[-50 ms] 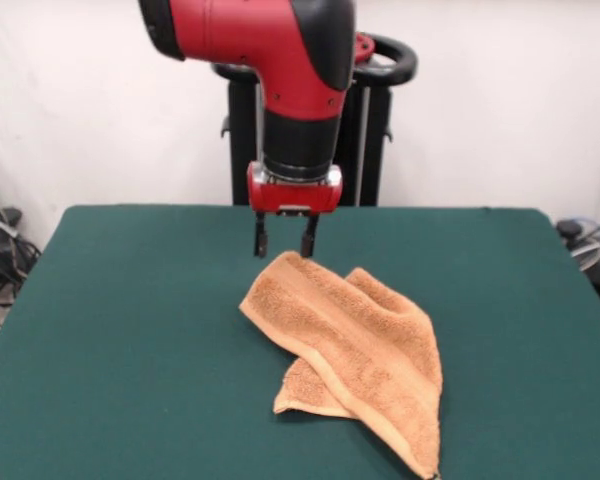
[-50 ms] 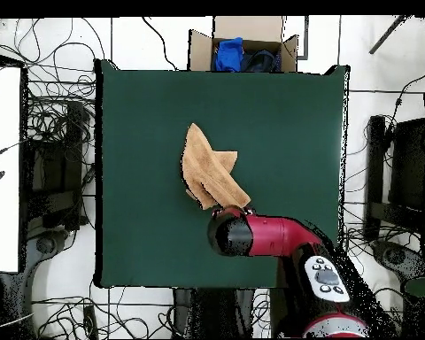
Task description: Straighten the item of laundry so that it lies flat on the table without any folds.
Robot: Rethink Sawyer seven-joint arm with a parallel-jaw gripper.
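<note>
I'm seeing an orange-tan towel (image 1: pixel 355 350) with a woven band, lying just below my black fingers (image 1: pixel 261 240), on a dark green table (image 1: pixel 130 330). The arm (image 1: pixel 270 50) is showing red and black.

Front camera faces table (image 1: pixel 130 330); overhead looks straight down.

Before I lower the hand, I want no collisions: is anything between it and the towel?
Nothing visible. The open hand hangs just above the folded towel's far corner, with only bare green table around.
</note>
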